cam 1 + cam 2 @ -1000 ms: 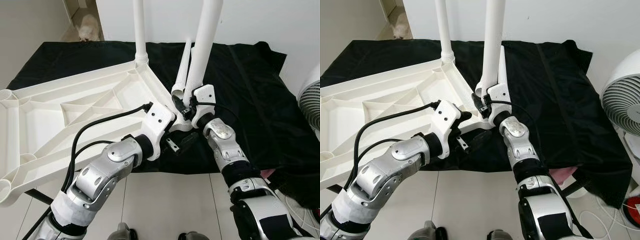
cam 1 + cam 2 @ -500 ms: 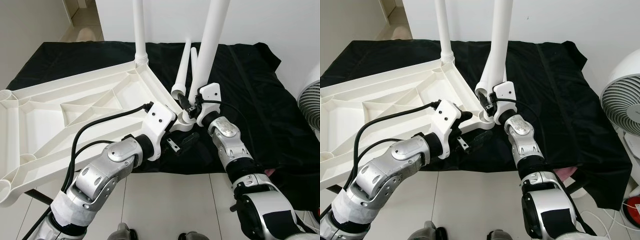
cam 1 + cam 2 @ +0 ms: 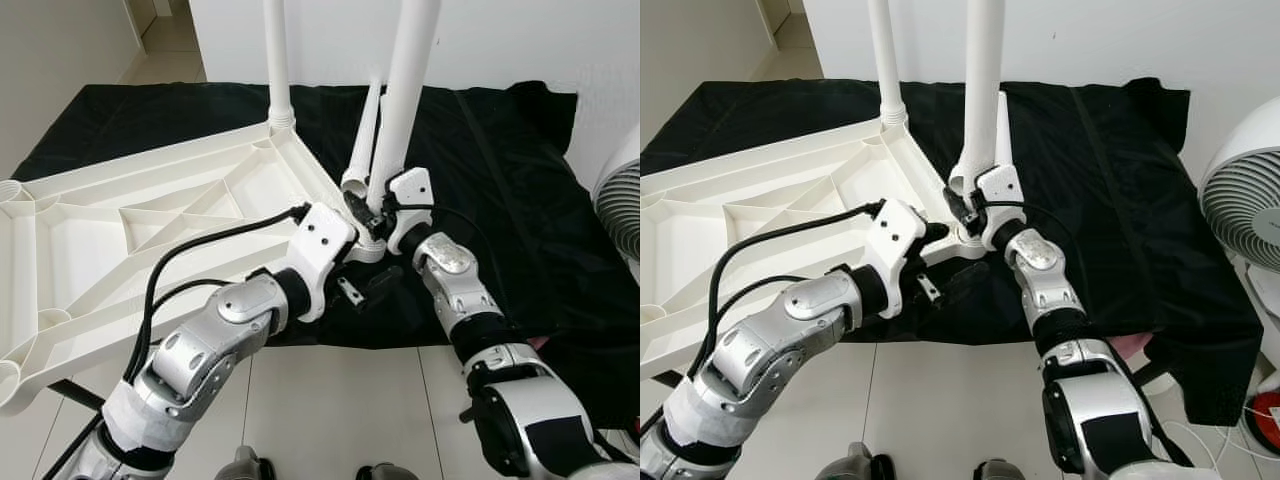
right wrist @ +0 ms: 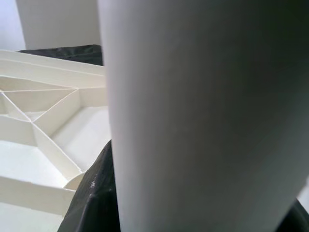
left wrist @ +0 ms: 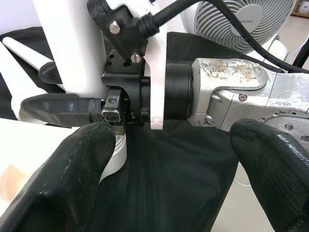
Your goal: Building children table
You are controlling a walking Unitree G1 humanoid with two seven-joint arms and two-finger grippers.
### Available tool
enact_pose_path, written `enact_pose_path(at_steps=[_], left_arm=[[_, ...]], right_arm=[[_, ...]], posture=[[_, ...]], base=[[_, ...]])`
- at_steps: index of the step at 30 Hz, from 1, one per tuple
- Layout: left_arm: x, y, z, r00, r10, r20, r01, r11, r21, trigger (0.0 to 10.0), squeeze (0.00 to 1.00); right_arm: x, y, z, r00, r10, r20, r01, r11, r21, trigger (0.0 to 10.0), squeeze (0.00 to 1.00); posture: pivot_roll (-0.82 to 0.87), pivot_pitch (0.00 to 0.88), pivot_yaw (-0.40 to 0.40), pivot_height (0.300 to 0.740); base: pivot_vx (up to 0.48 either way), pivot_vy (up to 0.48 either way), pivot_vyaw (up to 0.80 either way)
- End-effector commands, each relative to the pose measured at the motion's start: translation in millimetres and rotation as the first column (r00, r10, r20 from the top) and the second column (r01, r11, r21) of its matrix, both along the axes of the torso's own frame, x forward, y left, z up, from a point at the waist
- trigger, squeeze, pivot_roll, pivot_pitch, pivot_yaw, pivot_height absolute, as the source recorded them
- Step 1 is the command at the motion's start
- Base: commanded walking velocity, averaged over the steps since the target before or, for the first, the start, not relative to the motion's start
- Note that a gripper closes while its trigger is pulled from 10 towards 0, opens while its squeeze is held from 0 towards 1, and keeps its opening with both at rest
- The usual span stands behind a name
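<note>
- Tabletop (image 3: 150,215) lies underside-up, left of frame, so the sockets face up.
- Right gripper (image 3: 372,212) clamps the leg (image 3: 400,110) upright at centre, over the corner socket (one leg (image 3: 276,60) already seated).
- Left gripper (image 3: 352,280) is spread, holding nothing, beside the corner, probably bracing.

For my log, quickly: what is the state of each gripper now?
Left gripper: open, holding nothing.
Right gripper: closed on the white table leg.

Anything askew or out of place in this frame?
Yes: the table leg held by the right gripper leans at the corner socket, unlike the upright leg. A spare leg lies on the black cloth.
</note>
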State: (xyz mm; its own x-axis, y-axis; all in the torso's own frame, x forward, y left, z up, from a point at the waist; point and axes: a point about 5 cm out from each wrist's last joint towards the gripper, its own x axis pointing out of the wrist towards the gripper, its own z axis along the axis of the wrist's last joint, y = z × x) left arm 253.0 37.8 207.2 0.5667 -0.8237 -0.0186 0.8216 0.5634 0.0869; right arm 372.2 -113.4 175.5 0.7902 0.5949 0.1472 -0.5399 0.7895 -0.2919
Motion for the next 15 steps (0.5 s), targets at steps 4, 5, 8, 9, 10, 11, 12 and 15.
enact_pose_path(at_steps=[4, 5, 8, 9, 10, 11, 12, 15], left_arm=[[-7.3, -4.6, 1.9, 0.992, -0.126, -0.001, 0.126, 0.992, 0.015, 10.0, 0.0], [-7.3, -4.7, 2.1, 0.992, -0.125, 0.0, 0.125, 0.992, 0.014, 10.0, 0.0], [-7.3, -5.0, 2.4, 0.992, -0.124, 0.001, 0.124, 0.992, 0.013, 10.0, 0.0], [-7.1, -5.3, 3.1, 0.992, -0.123, 0.002, 0.123, 0.992, 0.01, 10.0, 0.0], [-7.1, -5.3, 3.1, 0.992, -0.123, 0.002, 0.123, 0.992, 0.01, 10.0, 0.0], [-7.0, -5.8, 3.8, 0.992, -0.123, 0.004, 0.123, 0.992, 0.007, 10.0, 0.0], [-7.0, -5.8, 3.8, 0.992, -0.123, 0.004, 0.123, 0.992, 0.007, 10.0, 0.0], [-6.9, -6.4, 5.3, 0.992, -0.124, 0.007, 0.124, 0.992, 0.003, 10.0, 0.0]], right_arm=[[-2.1, -0.7, -17.0, 0.997, 0.024, -0.071, -0.028, 0.998, -0.053, 10.0, 0.0], [-1.4, -2.2, -16.7, 0.997, 0.021, -0.071, -0.025, 0.998, -0.058, 10.0, 0.0], [-0.8, -3.7, -16.4, 0.997, 0.018, -0.071, -0.023, 0.998, -0.063, 10.0, 0.0], [0.0, -5.4, -16.3, 0.997, 0.014, -0.071, -0.019, 0.997, -0.071, 10.0, 0.0], [0.0, -5.4, -16.3, 0.997, 0.014, -0.071, -0.019, 0.997, -0.071, 10.0, 0.0], [1.0, -7.2, -16.5, 0.997, 0.008, -0.077, -0.014, 0.997, -0.072, 10.0, 0.0], [1.0, -7.2, -16.5, 0.997, 0.008, -0.077, -0.014, 0.997, -0.072, 10.0, 0.0], [3.9, -11.4, -15.9, 0.996, -0.014, -0.09, 0.008, 0.997, -0.073, 10.0, 0.0]], posture=[[-0.04, 0.077, 0.059, 0.74], [-0.04, 0.077, 0.059, 0.74], [-0.04, 0.077, 0.056, 0.74], [-0.04, 0.077, 0.054, 0.74], [-0.04, 0.077, 0.054, 0.74], [-0.04, 0.075, 0.054, 0.74], [-0.04, 0.075, 0.054, 0.74], [-0.04, 0.076, 0.054, 0.74]], base=[[0.0, 0.0, 0.0], [0.0, 0.0, 0.0], [0.0, 0.0, 0.0], [0.0, 0.0, 0.0], [0.0, 0.0, 0.0], [0.0, 0.0, 0.0], [0.0, 0.0, 0.0], [0.0, 0.0, 0.0]])
